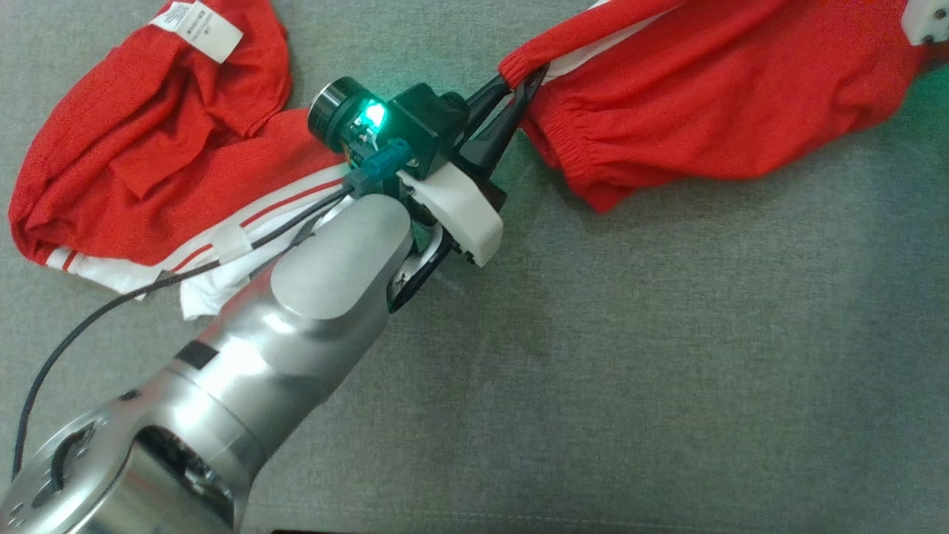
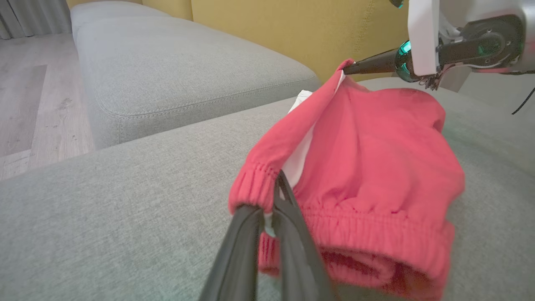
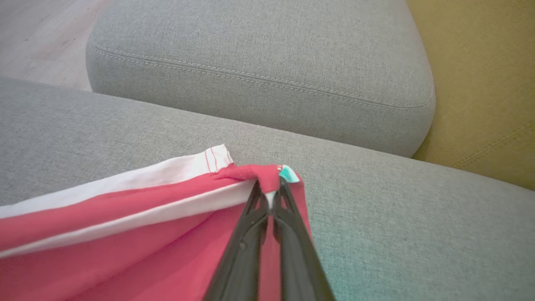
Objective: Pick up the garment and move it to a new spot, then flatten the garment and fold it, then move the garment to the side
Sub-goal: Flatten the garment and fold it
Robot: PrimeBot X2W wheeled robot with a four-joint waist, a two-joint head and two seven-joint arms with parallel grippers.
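**Red garment with white side stripes (image 1: 704, 96) pinched at two points on the grey fabric sofa seat (image 1: 667, 334)**

Head view: you are looking down on two red garments spread across the top of the seat. One crumpled heap lies at the upper left with a white label (image 1: 196, 26) turned up near the top edge. The other garment runs off to the upper right, its gathered elastic edge facing the middle. Your left gripper (image 1: 523, 80) reaches up from the lower left on its silver forearm (image 1: 296, 334), with a black cable (image 1: 67, 348) trailing beside it. Its two dark fingers are pressed together on the ribbed cuff (image 1: 515, 67) of the right-hand garment.

Left wrist view: the left gripper's fingers rise from the bottom edge, closed tight on that cuff, with red fabric bunched on either side of them. The garment stretches away from you to the upper right, where the right gripper (image 2: 349, 70) nips its far edge with its fingers closed to a narrow point. The middle of the cloth sags onto the seat between the two grips. A second grey cushion (image 2: 179, 62), a yellow sofa back (image 2: 292, 29) and a wooden floor (image 2: 33, 96) lie behind.

Right wrist view: the right gripper's fingers meet with no gap, holding a folded red edge just beside a white stripe. The fabric pulls taut from there to the lower left, and the held edge is lifted just above the seat.
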